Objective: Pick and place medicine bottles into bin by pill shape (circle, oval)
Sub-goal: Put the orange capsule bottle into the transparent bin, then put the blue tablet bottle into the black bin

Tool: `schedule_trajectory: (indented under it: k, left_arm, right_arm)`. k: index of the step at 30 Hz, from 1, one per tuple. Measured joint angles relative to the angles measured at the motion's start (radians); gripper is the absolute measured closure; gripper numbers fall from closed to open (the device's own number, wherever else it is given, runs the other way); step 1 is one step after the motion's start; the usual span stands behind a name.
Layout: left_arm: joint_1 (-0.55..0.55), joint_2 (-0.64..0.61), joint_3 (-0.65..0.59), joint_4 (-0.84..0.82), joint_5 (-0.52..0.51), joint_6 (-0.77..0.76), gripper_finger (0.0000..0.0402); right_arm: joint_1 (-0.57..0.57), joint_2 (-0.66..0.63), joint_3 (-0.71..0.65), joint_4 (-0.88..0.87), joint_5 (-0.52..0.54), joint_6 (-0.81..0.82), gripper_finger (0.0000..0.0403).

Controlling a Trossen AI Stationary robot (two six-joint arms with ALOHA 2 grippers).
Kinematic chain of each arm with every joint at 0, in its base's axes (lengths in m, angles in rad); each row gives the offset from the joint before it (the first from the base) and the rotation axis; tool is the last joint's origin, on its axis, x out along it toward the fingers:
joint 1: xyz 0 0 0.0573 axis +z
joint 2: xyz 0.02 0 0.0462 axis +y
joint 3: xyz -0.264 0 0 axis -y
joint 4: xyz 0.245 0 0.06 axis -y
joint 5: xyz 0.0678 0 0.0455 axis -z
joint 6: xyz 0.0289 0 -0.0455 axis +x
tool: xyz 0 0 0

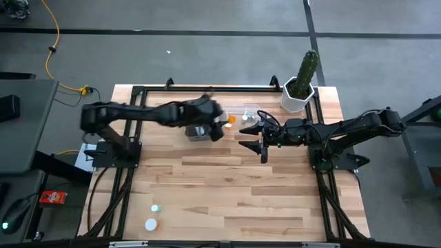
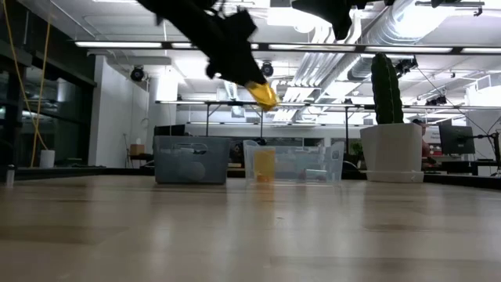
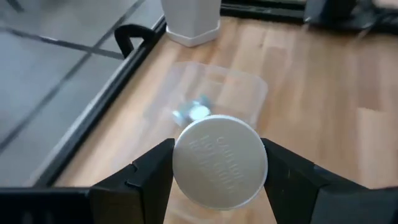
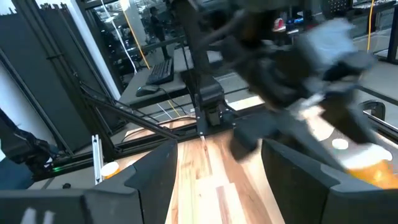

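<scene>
1. Wood table (image 1: 234,186) fills centre of high view, grey floor around; black frame rails along table edges.
2. Lower left of high view: two loose medicine bottles near front edge, one w/ bluish top (image 1: 156,208), one white cap (image 1: 150,224), just beside each other, well apart from the bins.
3. Left arm reaches in from left of frame; left gripper (image 1: 222,125) sits above table centre-back, jaws clamped on an orange bottle (image 1: 230,120). Left wrist view: white cap (image 3: 220,161) pinched between both fingers (image 3: 149,174). Low view: orange bottle tilted, held up in air, upper centre.
4. Grey bin (image 1: 200,131) under/just beside left gripper; low view shows it left of centre, on table.
5. Clear bin (image 1: 249,117) just right of grey one; a bottle lies inside it in left wrist view (image 3: 193,112); low view shows an orange bottle upright there (image 2: 264,165).
6. Right gripper (image 1: 252,145) right of centre, just in front of clear bin, jaws wide, nothing btwn them; arm enters from right edge.
7. White cactus pot (image 1: 298,95) at upper right corner of table, apart from bins.
</scene>
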Motion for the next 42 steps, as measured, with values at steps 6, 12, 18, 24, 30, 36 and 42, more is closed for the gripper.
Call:
schedule_trajectory:
  k: [6, 12, 18, 24, 30, 36, 42]
  left_arm:
    - [0.075, 0.194, 0.188, -0.139, 0.045, 0.104, 0.0201]
    - [0.132, 0.288, 0.244, -0.149, 0.080, 0.097, 0.0201]
    - [0.171, 0.334, 0.245, -0.190, 0.080, 0.095, 0.0201]
    - [0.176, 0.343, 0.245, -0.175, 0.093, 0.070, 0.0201]
    - [0.176, 0.343, 0.245, -0.171, 0.096, 0.077, 0.0175]
    - [0.176, 0.342, 0.245, -0.172, 0.075, 0.073, 0.0128]
    - [0.177, 0.301, 0.295, -0.250, 0.083, 0.102, 0.0107]
  right_arm:
    - [0.000, 0.000, 0.000, 0.000, 0.000, 0.002, 0.0176]
    - [0.000, 0.000, 0.000, 0.000, 0.001, 0.004, 0.0176]
    - [0.000, 0.000, 0.000, 0.000, 0.001, 0.010, 0.0176]
    - [0.000, 0.000, 0.000, 0.000, 0.025, 0.026, 0.0176]
    - [0.000, 0.000, 0.000, 0.000, 0.026, 0.029, 0.0176]
    - [0.000, 0.000, 0.000, 0.000, 0.026, 0.029, 0.0176]
    - [0.000, 0.000, 0.000, 0.001, 0.026, 0.027, 0.0176]
